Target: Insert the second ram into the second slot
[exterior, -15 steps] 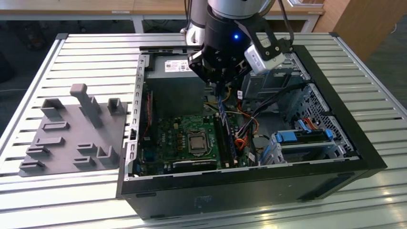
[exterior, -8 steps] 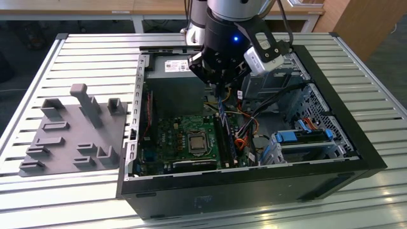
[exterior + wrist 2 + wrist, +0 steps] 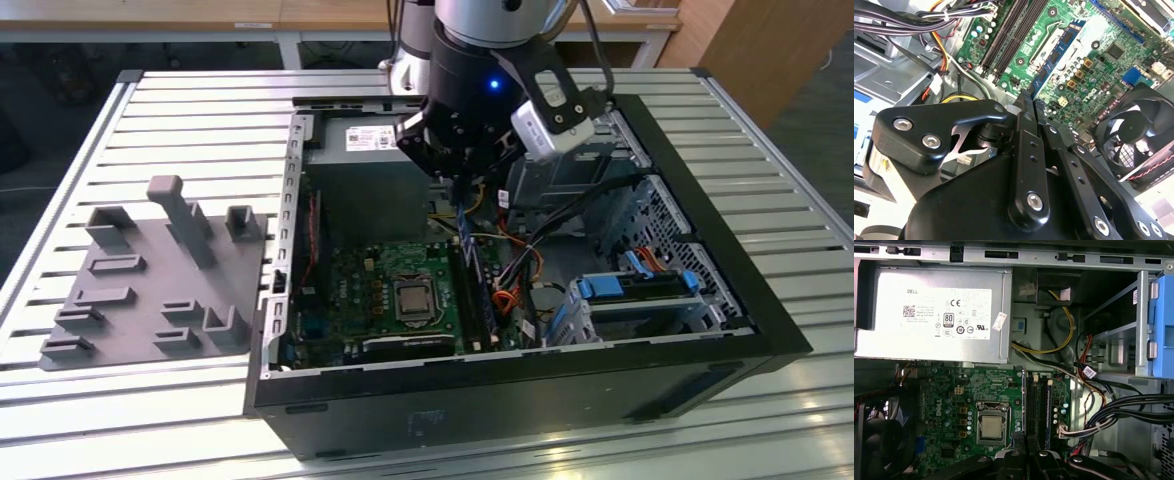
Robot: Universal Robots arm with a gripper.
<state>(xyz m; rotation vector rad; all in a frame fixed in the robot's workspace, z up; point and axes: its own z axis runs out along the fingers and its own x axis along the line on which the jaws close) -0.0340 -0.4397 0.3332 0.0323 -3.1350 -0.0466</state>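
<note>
- Presently, the gripper (image 3: 458, 172) (image 3: 1031, 97) is seen lowered into the open computer case (image 3: 534, 372), above the green motherboard (image 3: 358, 292).
- The claw is found closed almost fully. Its two fingers (image 3: 1024, 120) are pinched on the upper edge of the second ram (image 3: 462, 222) (image 3: 1055, 56), with no more than the strip's thickness left between them.
- The second ram is held upright and hangs below the fingertips. In the second wrist view its blue face and dark chips are seen running away from the claw.
- The strip is placed over the memory slots (image 3: 477, 300) (image 3: 1036, 405), in line with them and just beside the processor socket (image 3: 992, 427).
- Whether its lower edge touches a slot, and which slot it stands over, cannot be told.
- A power supply (image 3: 929, 315) is noted at the end of the case beyond the slots, and a cooling fan (image 3: 1134, 131) near the board's edge.
- A grey fixture block (image 3: 147, 290) is recorded on the slatted table (image 3: 200, 110), at the exterior view's left of the case and well apart from the gripper.
</note>
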